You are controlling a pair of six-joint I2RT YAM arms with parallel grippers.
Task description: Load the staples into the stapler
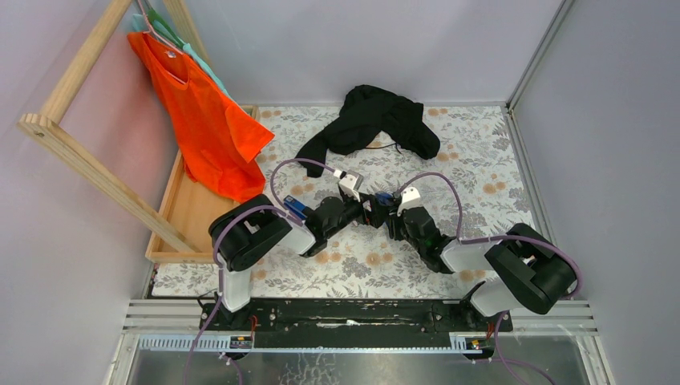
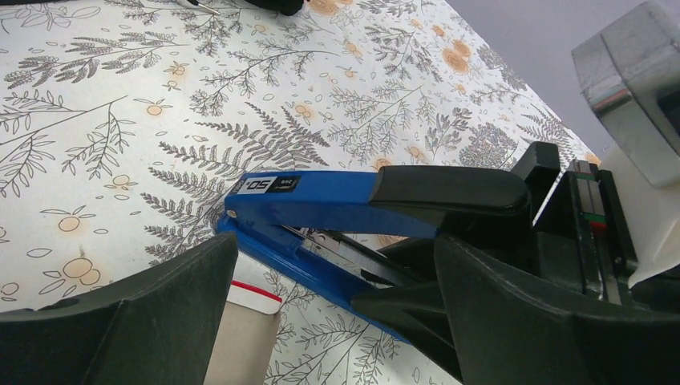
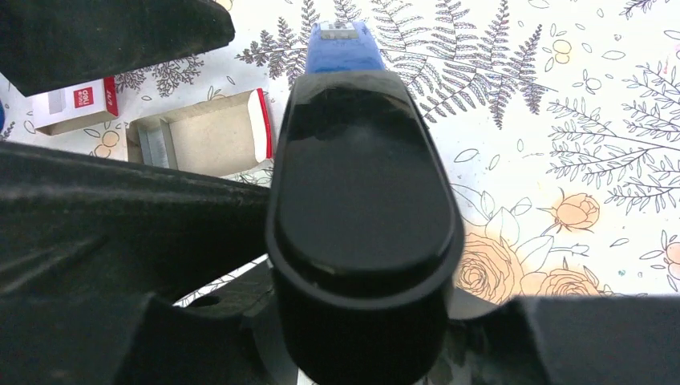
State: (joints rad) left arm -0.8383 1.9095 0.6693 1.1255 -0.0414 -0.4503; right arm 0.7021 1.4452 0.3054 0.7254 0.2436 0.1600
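Spread wide, the left gripper [image 2: 333,257] stands either side of the blue stapler [image 2: 321,192], gripping nothing. The stapler's black rear sits between the fingers of the right gripper [image 3: 361,265], probably to steady it, though I cannot tell whether they clamp. Just beside lie the staples [image 3: 158,144] in their opened tray, and next to that the box [image 3: 76,104]. Beyond is open tablecloth [image 1: 481,144], with a black garment [image 1: 373,120] near the far edge.

Item 1: blue stapler [image 2: 321,196]. White label [image 2: 261,185] on the nose of its top arm, numeral "50" in black (seen upside down); finer print beside it illegible.
Item 2: staples box [image 3: 76,104]. Red panel [image 3: 84,98] with white lettering, too blurred to read.
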